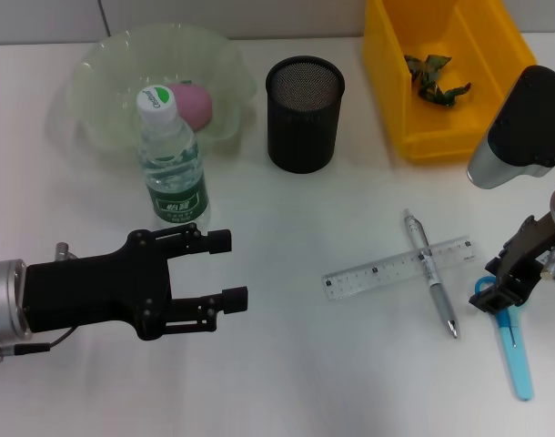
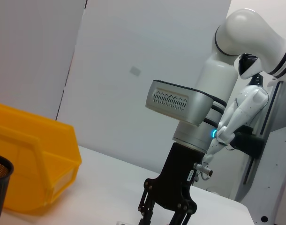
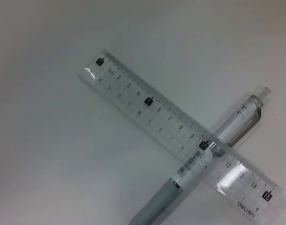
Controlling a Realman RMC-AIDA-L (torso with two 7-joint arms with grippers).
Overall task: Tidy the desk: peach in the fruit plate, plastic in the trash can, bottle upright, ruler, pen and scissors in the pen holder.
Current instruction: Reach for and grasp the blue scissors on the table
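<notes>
desk scene with two grippers over a white table

nearest, at the left, the left gripper hangs above the table, its two black fingers spread wide with nothing between them; it points rightward, just near of the bottle. at the near right, the right gripper is low over the blue scissors, above their handle end; whether its fingers are apart or closed on the handle cannot be told. the scissors lie flat with the blade end pointing to the near edge. just left of them, the clear ruler lies across the grey pen; the right wrist view shows the ruler resting on top of the pen so that the two form a cross. farther back at the left, the water bottle stands upright with its cap on, just in front of the pale green fruit plate. the pink peach sits inside that plate. in the far middle stands the black mesh pen holder, with no item visible in it. at the far right, the yellow trash can holds a crumpled green piece of plastic.
</notes>
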